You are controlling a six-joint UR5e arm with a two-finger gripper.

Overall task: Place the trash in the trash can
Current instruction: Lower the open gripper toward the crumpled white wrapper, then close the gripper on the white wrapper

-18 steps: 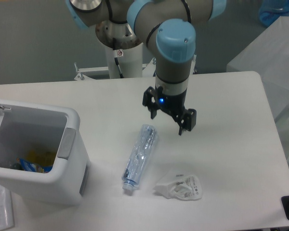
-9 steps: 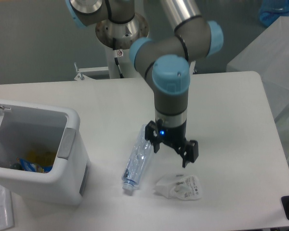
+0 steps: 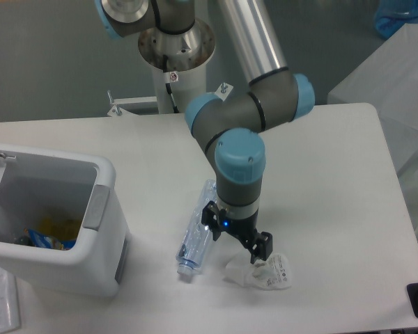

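At the far left a white trash can (image 3: pixel 52 229) stood on the white desk (image 3: pixel 334 181), its mouth uncovered and a grey tab (image 3: pixel 96 207) on its right rim. Inside it, near the bottom, some blue and yellow scraps (image 3: pixel 49 236) showed, too blurred to identify. A lid or flap rose at the can's far-left edge, only partly in view.

To the right of the can, well apart from it, a crushed clear bottle (image 3: pixel 198 233) with a bluish tint lay flat on the desk, its white cap (image 3: pixel 184 273) pointing toward the front edge.

Just right of the bottle, the arm bent down from above, and its pincer (image 3: pixel 235 239) hung low over the desk with its two fingers spread apart, grasping nothing. One finger (image 3: pixel 209 220) stood right beside the bottle's upper part; whether it touched could not be told. The other finger (image 3: pixel 261 248) stood over the far edge of a crumpled white printed wrapper (image 3: pixel 268 273), which lay on the desk just right of the bottle's cap end.
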